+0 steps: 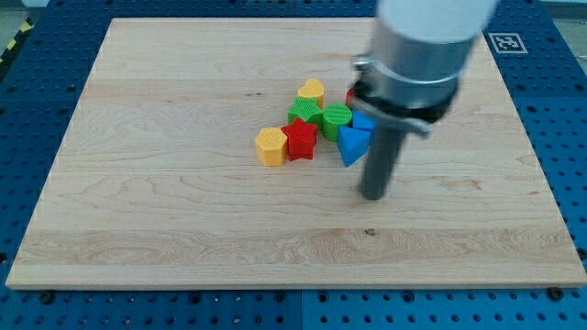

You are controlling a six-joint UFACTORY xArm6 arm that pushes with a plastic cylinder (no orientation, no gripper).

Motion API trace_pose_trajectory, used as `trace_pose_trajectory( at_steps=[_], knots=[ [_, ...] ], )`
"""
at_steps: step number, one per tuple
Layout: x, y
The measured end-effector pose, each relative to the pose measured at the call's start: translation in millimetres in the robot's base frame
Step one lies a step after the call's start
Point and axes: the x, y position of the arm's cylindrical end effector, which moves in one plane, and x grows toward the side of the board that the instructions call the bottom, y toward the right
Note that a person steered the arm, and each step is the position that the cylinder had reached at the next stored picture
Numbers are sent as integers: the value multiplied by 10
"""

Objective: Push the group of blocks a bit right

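A tight group of blocks sits on the wooden board near its middle. It holds a yellow hexagon block, a red star block, a green block, a round green block, a yellow heart block, a blue triangle block and another blue block. A bit of a red block shows behind the arm. My tip rests on the board just below and right of the blue triangle, apart from it.
The arm's grey body hangs over the board's upper right and hides part of the group. A blue pegboard table surrounds the board. A fiducial marker lies at the top right.
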Motion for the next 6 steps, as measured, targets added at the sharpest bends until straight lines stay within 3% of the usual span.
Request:
trace_pose_trajectory(
  at_steps=[2,3,6],
  knots=[
    [-322,-1448],
    [-397,-1507],
    [-491,-627]
  ],
)
